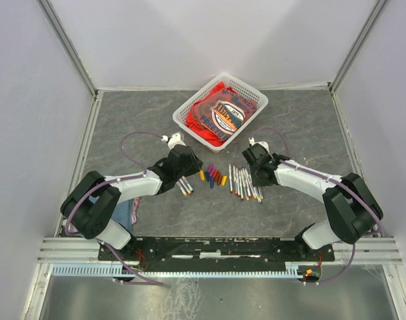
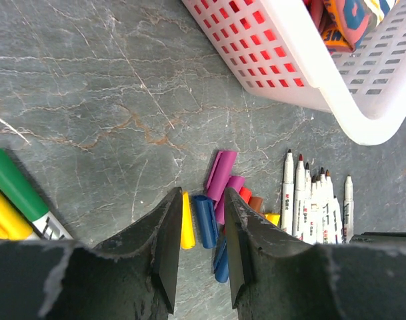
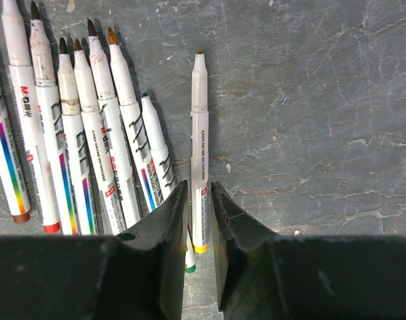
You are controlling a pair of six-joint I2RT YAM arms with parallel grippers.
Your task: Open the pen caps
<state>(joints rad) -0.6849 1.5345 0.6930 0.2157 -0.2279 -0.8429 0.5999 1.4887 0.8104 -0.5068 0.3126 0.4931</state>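
- Grey marbled tabletop (image 1: 123, 127) carried the pen caps (image 1: 214, 176) in a loose cluster midway between the arms.
- Left gripper (image 2: 202, 213) hung over a yellow and a blue cap, jaws apart, holding nothing.
- Right gripper (image 3: 199, 197) straddled an uncapped pen (image 3: 200, 113), jaws slightly apart, seemingly not clamping.
- Capped markers (image 2: 13, 187) lay beside the left gripper; for these, pulling cap and barrel straight apart along the axis looked wisest.

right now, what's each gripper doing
Left gripper: open, empty, above the loose caps.
Right gripper: open, straddling a white pen on the table, not clamped on it.
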